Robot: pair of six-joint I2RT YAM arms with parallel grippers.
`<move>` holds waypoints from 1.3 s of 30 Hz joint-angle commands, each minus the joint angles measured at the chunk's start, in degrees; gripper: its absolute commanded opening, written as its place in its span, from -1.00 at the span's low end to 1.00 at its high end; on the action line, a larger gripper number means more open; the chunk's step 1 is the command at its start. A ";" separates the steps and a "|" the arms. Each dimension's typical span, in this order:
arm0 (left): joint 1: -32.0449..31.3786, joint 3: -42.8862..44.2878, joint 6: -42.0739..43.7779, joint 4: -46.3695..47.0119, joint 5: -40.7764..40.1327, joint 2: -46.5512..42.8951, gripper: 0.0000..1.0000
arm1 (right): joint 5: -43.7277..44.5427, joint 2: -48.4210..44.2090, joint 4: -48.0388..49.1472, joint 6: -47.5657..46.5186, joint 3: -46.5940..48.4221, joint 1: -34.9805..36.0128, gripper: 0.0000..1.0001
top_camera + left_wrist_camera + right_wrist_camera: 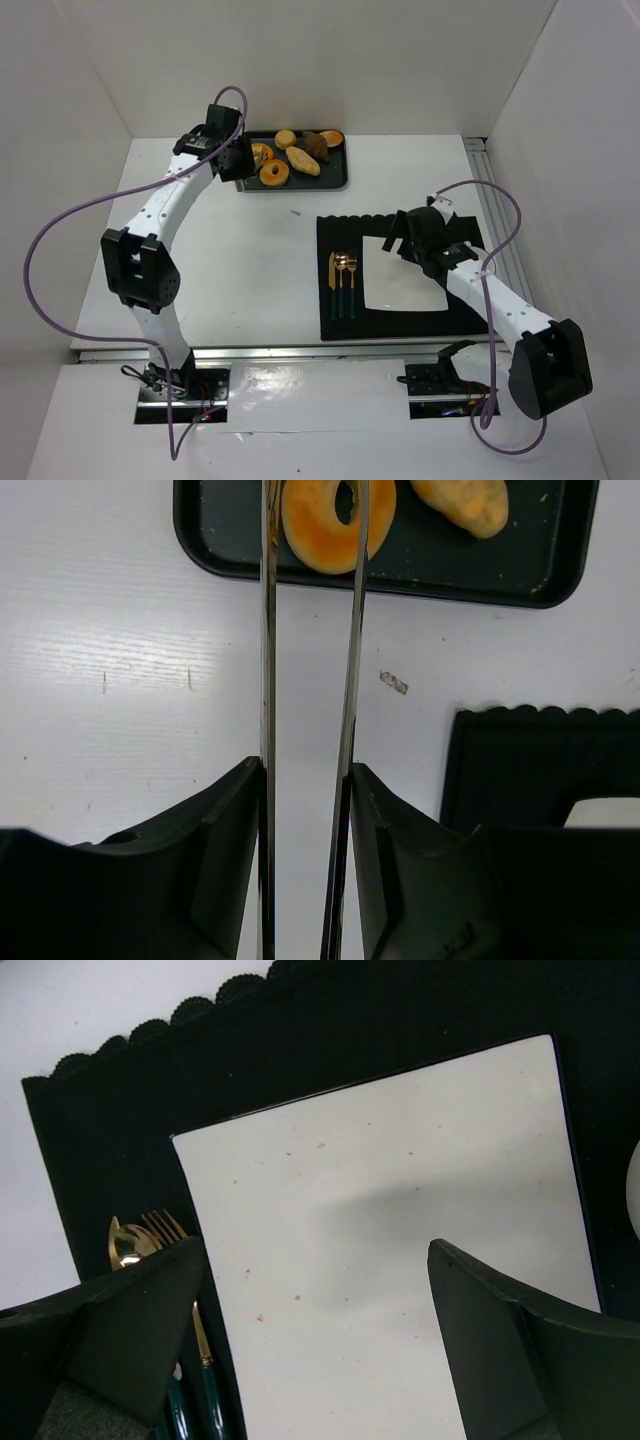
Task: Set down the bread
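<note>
White walls are enclosing a white table (250,270) in the top view. The left gripper (237,165) is hovering at the near-left corner of a dark tray (340,184), and the ring-shaped bread (274,173) is lying on that tray just ahead of its fingers, with other loaves (303,160) lying further along the tray. The right gripper (400,240) is hanging over the far side of a white plate (405,285), which is sitting on a black placemat (335,328).

From the left wrist, the fingers are clasping a pair of metal tongs (350,680), one blade lying against the inner face of each finger and the two blades standing apart. They are reaching straight ahead over the bare table to the ring-shaped bread, one blade crossing its left edge and the other crossing beside its hole. Their tips are running out of view, so whether they are pinching it cannot be told. An oblong bun (460,500) is lying ahead and to the right.

From the right wrist, the fingers are spread wide with nothing between them, the plate lying directly beneath. A gold fork (165,1228) and spoon (125,1245) are resting on the placemat under the left finger.
</note>
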 commanded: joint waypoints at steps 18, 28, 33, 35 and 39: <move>2.71 1.88 -0.53 0.64 6.94 8.36 0.10 | -0.14 4.02 3.87 -1.17 2.60 -0.30 1.00; 3.76 0.56 -1.58 2.93 11.51 10.03 0.10 | -0.14 4.02 4.39 -1.17 2.07 -0.30 1.00; 4.29 -0.67 -3.42 4.15 12.13 9.08 0.08 | -0.14 4.02 4.39 -1.17 2.07 -0.30 1.00; 4.29 -1.99 -3.43 6.00 12.13 7.23 0.08 | -0.14 4.02 4.39 -1.17 2.07 -0.30 1.00; 4.29 -0.24 -3.43 3.82 12.13 9.06 0.10 | -0.67 4.55 4.39 -1.17 1.55 -0.30 1.00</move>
